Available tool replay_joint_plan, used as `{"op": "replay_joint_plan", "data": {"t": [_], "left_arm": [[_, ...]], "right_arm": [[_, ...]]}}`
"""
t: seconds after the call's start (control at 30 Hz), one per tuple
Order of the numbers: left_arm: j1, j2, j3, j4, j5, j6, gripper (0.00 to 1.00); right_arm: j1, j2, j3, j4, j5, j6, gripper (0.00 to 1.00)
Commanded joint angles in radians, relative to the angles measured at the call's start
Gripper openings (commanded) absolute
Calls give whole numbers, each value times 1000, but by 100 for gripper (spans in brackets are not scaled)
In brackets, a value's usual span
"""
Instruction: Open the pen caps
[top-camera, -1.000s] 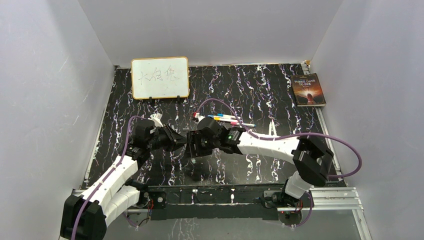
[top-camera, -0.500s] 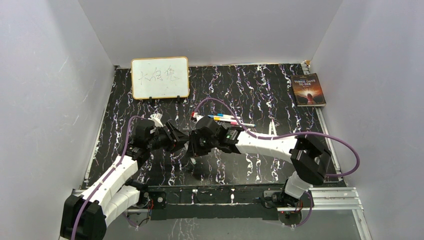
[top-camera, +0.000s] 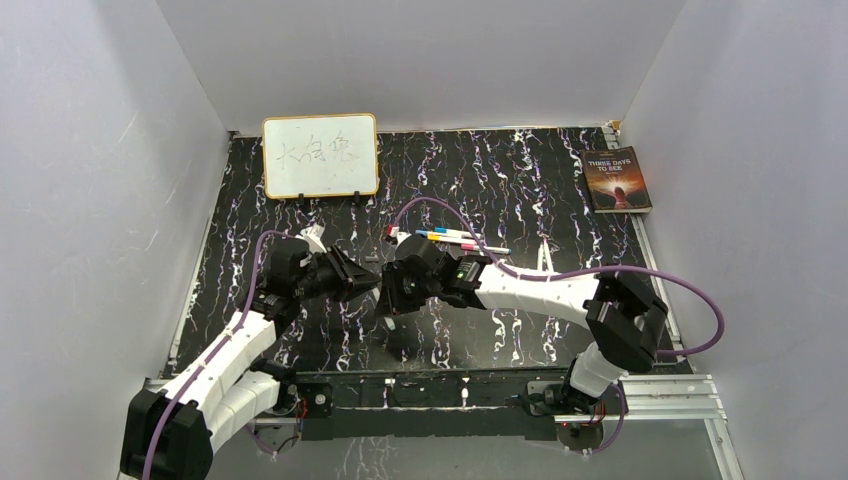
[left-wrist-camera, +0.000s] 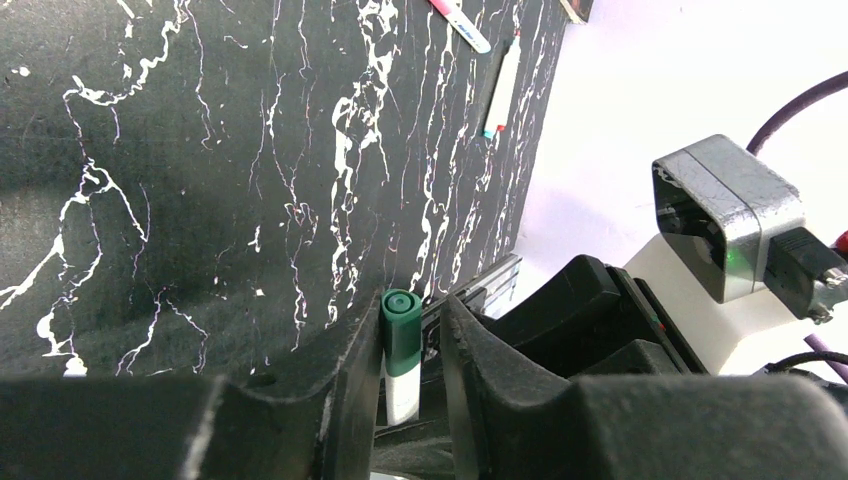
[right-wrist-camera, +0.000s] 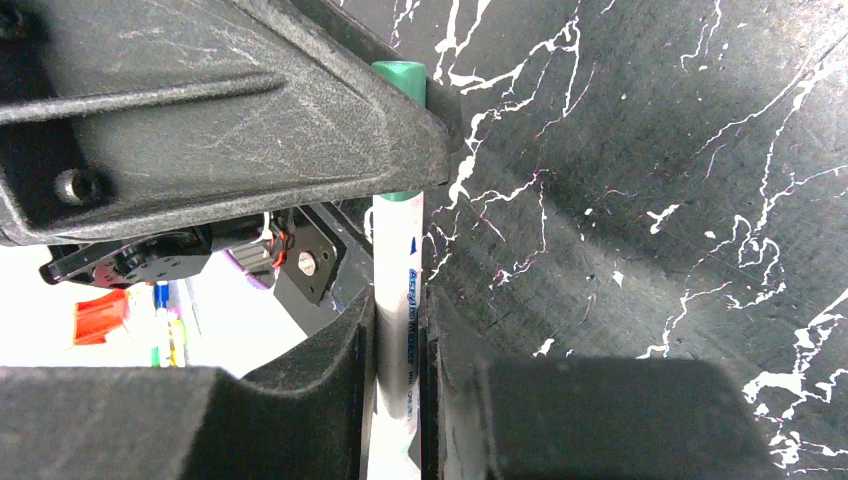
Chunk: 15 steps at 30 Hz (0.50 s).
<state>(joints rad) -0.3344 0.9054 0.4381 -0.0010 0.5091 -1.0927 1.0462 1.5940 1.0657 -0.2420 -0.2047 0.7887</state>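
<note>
Clamps white-barrelled pen (right-wrist-camera: 397, 240) in right end effector (right-wrist-camera: 397, 312); brackets green pen cap (left-wrist-camera: 401, 335) narrowly with left end effector (left-wrist-camera: 407, 310), directly opposite, firm grip impossible to tell.

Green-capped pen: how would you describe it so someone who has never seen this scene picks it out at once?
On the black marbled table, look just below the middle. There the right pincer grips a slim white pen whose green plastic cap sits in the left pincer. It alone is held; the other white pens lie loose on the table behind.
</note>
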Motion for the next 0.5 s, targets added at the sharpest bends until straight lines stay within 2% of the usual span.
{"op": "replay_joint_plan", "data": {"t": [0.0,0.47], "left_arm": [[-3,-7,6,10,27,-4,23],[-5,5,13,3,40,16,6]], "right_arm": [[5,-34,12,40,1,-1,0],[5,-33,21,26,-6,-13,0]]}}
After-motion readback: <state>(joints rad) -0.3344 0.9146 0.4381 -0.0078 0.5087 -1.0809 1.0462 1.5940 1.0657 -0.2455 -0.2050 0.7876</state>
